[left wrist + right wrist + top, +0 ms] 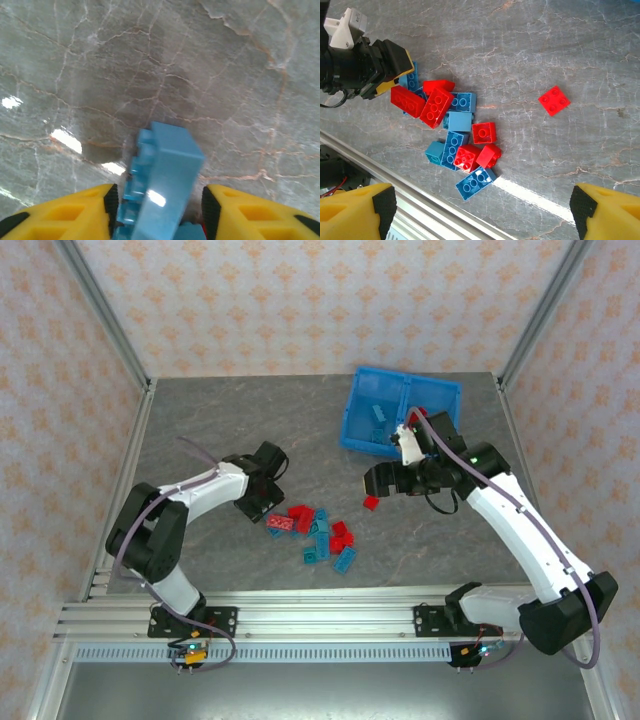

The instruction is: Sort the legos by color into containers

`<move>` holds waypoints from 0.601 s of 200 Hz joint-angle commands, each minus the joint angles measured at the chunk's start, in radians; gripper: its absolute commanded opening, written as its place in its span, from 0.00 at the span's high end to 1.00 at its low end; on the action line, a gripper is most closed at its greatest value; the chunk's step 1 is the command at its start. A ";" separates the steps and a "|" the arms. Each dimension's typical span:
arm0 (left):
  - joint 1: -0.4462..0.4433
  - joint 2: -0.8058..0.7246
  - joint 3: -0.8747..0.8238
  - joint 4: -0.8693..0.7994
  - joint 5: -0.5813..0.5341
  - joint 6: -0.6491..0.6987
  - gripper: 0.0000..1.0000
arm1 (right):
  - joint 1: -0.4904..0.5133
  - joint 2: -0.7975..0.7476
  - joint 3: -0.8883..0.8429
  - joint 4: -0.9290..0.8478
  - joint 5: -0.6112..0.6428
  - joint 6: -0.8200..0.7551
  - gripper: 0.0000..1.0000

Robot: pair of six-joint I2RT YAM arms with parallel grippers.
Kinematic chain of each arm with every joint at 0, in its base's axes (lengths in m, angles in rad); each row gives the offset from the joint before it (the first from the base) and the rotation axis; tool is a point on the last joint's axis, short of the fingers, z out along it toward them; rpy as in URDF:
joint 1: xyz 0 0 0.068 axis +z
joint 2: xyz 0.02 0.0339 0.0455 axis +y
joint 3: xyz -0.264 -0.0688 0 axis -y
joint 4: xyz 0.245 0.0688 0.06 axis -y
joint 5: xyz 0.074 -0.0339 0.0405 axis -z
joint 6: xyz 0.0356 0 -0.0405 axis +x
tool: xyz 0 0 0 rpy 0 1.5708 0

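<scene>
A loose pile of red and blue legos [318, 530] [455, 130] lies on the grey table. One red lego [371, 502] [554, 100] sits apart to its right. My left gripper [258, 508] [160, 200] is low at the pile's left end, its jaws around a tilted blue brick [162, 170]. The left pad lies against the brick's studs and a thin gap shows at the right pad. My right gripper [383, 480] [482, 205] hangs open above the table with nothing between its fingers. The blue bin [352, 410] holds blue bricks on the left and a red one on the right.
An aluminium rail [320, 615] [395, 175] runs along the near edge just below the pile. Frame posts and papered walls close in the table on the left, back and right. The bin sits at the back right, close behind my right wrist.
</scene>
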 commanded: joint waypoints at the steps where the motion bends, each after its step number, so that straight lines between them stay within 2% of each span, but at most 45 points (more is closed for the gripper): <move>1: 0.008 0.018 0.028 -0.027 -0.009 0.022 0.56 | 0.006 -0.011 -0.004 -0.021 0.032 0.016 0.09; 31: 0.016 0.032 0.033 -0.054 -0.012 0.043 0.68 | 0.006 -0.010 0.011 -0.030 0.032 0.010 0.09; 63: 0.024 0.017 0.063 -0.086 -0.020 0.079 0.77 | 0.006 -0.002 0.031 -0.042 0.018 -0.007 0.08; 98: 0.027 0.002 0.282 -0.229 -0.067 0.177 0.80 | 0.006 -0.008 0.049 -0.030 -0.076 -0.041 0.08; 120: 0.026 0.004 0.448 -0.232 -0.059 0.225 0.81 | 0.007 -0.005 0.058 -0.022 -0.082 -0.049 0.08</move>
